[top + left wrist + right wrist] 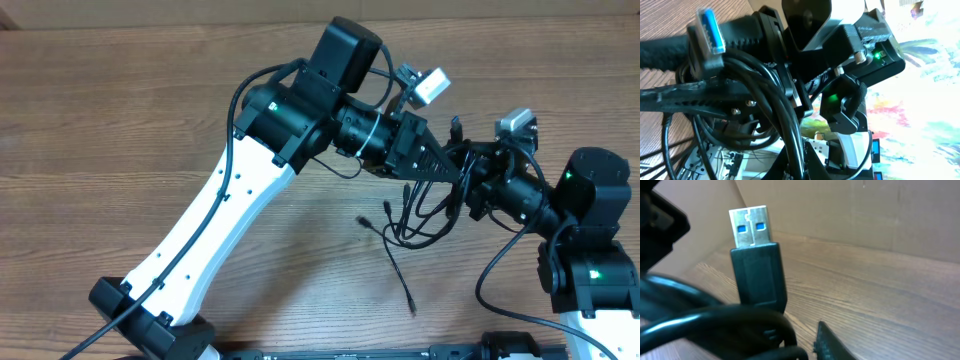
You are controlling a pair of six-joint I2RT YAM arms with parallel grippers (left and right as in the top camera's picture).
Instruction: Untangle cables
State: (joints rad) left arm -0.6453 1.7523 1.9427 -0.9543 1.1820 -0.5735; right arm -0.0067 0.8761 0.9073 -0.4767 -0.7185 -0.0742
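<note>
The cables (424, 212) are a tangle of thin black cords hanging between my two grippers above the wooden table. One loose end lies on the table (410, 300), and another small plug (365, 219) lies to its left. My left gripper (443, 163) is shut on the bundle; in the left wrist view a cord (790, 130) runs between its fingers (795, 167), beside a blue USB plug (707, 32). My right gripper (468, 172) meets it from the right and is shut on the cords (715, 325). A USB plug (756, 260) stands upright above its finger (800, 347).
The wooden table (120, 130) stretches left and behind the arms. A cardboard wall (865, 210) rises behind the table. The left arm's white link (215, 225) crosses the front left. The right arm's base (590, 270) stands at the right edge.
</note>
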